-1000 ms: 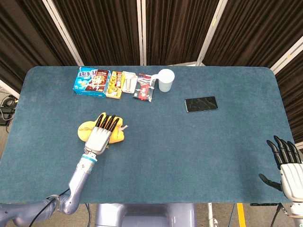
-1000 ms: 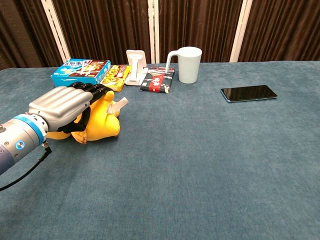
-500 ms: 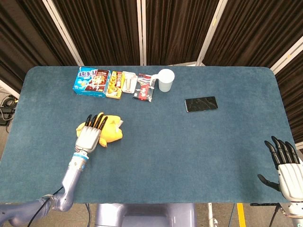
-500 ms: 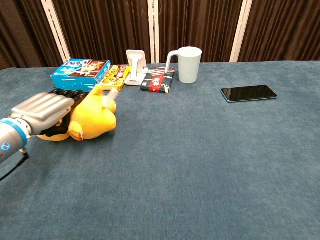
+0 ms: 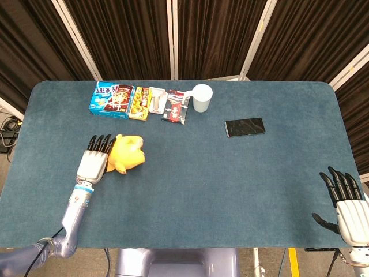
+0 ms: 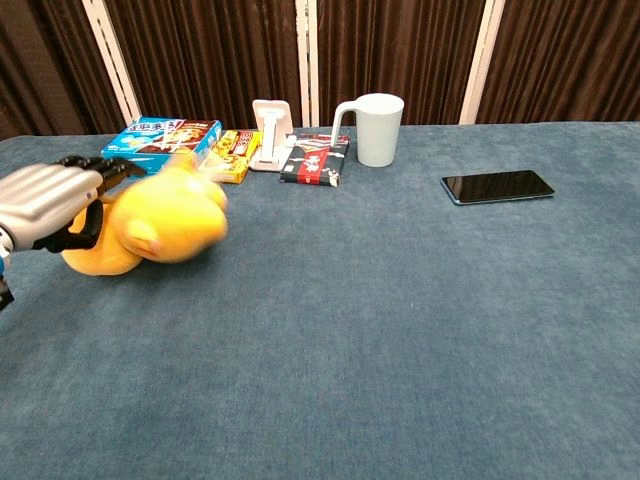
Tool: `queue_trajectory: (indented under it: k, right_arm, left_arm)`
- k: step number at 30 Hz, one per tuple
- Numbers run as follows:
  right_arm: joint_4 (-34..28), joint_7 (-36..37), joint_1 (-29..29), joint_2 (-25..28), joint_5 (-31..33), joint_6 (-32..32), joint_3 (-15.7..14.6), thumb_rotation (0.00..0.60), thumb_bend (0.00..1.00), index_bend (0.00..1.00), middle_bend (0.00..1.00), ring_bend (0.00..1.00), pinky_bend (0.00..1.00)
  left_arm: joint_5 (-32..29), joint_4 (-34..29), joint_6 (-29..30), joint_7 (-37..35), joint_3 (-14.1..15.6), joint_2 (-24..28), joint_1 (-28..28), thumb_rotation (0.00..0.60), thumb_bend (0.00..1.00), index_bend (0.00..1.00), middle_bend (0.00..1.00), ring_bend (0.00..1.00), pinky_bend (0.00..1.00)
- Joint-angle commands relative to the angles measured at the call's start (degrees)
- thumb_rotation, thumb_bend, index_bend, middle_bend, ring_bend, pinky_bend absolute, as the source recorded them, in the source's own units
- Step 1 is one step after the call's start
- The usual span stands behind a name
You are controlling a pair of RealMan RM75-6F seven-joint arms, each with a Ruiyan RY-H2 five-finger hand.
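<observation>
A yellow plush toy (image 5: 127, 155) lies on the blue table (image 5: 230, 173) at the left. My left hand (image 5: 93, 163) is at the toy's left side and touches it, its fingers stretched out towards the far edge. In the chest view the yellow plush toy (image 6: 167, 222) is blurred, and my left hand (image 6: 45, 197) touches its left part with the thumb curled against it. My right hand (image 5: 346, 203) hangs off the table's near right corner, fingers spread and holding nothing.
Along the far edge stand a blue snack box (image 5: 111, 98), a yellow packet (image 5: 139, 103), a white holder (image 5: 157, 99), a dark packet (image 5: 176, 106) and a white mug (image 5: 201, 97). A black phone (image 5: 244, 127) lies right of centre.
My left hand has slid to the left, from on top of the toy to its left side. The toy has turned and shifted slightly with it. The right hand has barely moved.
</observation>
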Motion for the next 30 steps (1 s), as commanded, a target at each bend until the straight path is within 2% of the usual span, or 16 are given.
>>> queue_trajectory:
  k: [1, 6, 12, 14, 15, 19, 22, 25, 28, 30]
  right_arm:
    - [-0.01, 0.01, -0.04, 0.01, 0.01, 0.09, 0.03, 0.600, 0.10, 0.03, 0.00, 0.00, 0.00]
    - [-0.04, 0.06, -0.10, 0.07, -0.02, 0.24, 0.04, 0.600, 0.10, 0.03, 0.00, 0.00, 0.00]
    - [-0.10, -0.42, -0.17, -0.02, -0.14, 0.38, 0.01, 0.600, 0.10, 0.03, 0.00, 0.00, 0.00]
    - [-0.10, -0.69, -0.20, -0.09, -0.12, 0.42, 0.03, 0.600, 0.10, 0.03, 0.00, 0.00, 0.00]
    - [-0.09, -0.79, -0.21, -0.12, -0.11, 0.42, 0.03, 0.600, 0.10, 0.03, 0.00, 0.00, 0.00]
    - [-0.07, -1.14, -0.18, -0.26, -0.08, 0.32, 0.04, 0.600, 0.10, 0.03, 0.00, 0.00, 0.00]
    - [-0.04, -1.71, -0.16, -0.44, -0.21, 0.32, 0.00, 0.600, 0.10, 0.03, 0.00, 0.00, 0.00]
    - [-0.05, -1.76, -0.11, -0.48, -0.51, 0.25, -0.15, 0.600, 0.09, 0.03, 0.00, 0.00, 0.00]
    - [-0.05, -1.80, -0.08, -0.41, -0.67, 0.18, -0.26, 0.600, 0.06, 0.02, 0.00, 0.00, 0.00]
    - [-0.23, -2.01, -0.08, -0.38, -1.05, 0.46, -0.27, 0.600, 0.05, 0.02, 0.00, 0.00, 0.00]
  left_arm:
    - [1.68, -2.51, 1.98, -1.27, 0.05, 1.43, 0.64, 0.600, 1.00, 0.00, 0.00, 0.00, 0.00]
    - [4.10, -6.36, 5.55, -2.09, 0.58, 3.50, 2.03, 0.600, 1.00, 0.00, 0.00, 0.00, 0.00]
    - [7.46, -12.47, 12.63, -2.82, 3.29, 8.14, 6.94, 0.600, 1.00, 0.00, 0.00, 0.00, 0.00]
    - [7.94, -14.92, 15.39, -2.93, 4.33, 10.00, 9.36, 0.600, 0.96, 0.00, 0.00, 0.00, 0.00]
    - [8.21, -15.78, 16.43, -3.02, 4.81, 10.78, 10.32, 0.600, 0.89, 0.00, 0.00, 0.00, 0.00]
    - [9.05, -17.85, 19.73, -3.37, 6.30, 13.05, 13.42, 0.600, 0.45, 0.00, 0.00, 0.00, 0.00]
    - [10.54, -19.48, 24.16, -4.98, 8.42, 15.83, 17.56, 0.600, 0.24, 0.00, 0.00, 0.00, 0.00]
    - [11.56, -20.25, 25.75, -5.32, 9.52, 17.36, 19.46, 0.600, 0.11, 0.00, 0.00, 0.00, 0.00]
    - [12.20, -21.33, 26.84, -5.51, 10.45, 18.39, 21.16, 0.600, 0.03, 0.00, 0.00, 0.00, 0.00]
    - [13.20, -22.19, 27.82, -5.86, 11.40, 19.44, 22.50, 0.600, 0.02, 0.00, 0.00, 0.00, 0.00]
